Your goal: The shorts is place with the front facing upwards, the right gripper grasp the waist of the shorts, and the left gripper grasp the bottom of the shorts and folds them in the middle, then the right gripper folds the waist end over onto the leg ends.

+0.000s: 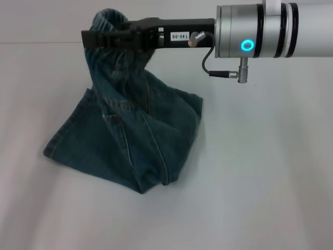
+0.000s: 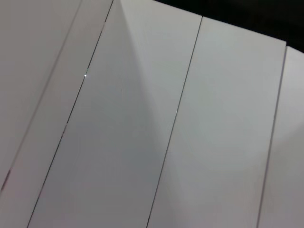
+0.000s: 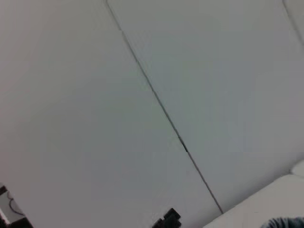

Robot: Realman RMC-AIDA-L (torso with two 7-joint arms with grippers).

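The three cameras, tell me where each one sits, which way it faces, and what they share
Head view: on the robot's head, facing forward and down at the white table; the right gripper, on its arm, is letting go of the lifted waist of the denim shorts.
Left wrist view: on the left arm, facing only pale seamed panels; no gripper shows.
Right wrist view: on the right arm, facing similar panels; a blue-green scrap at its edge may be the shorts.
Shared: the wrist views' panels, and perhaps the shorts in the head and right wrist views.

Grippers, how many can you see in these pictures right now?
1. The right gripper reaches in from the right at the top of the head view, opening to let go of the waist of the shorts, still lifted off the table. The left gripper is out of view.
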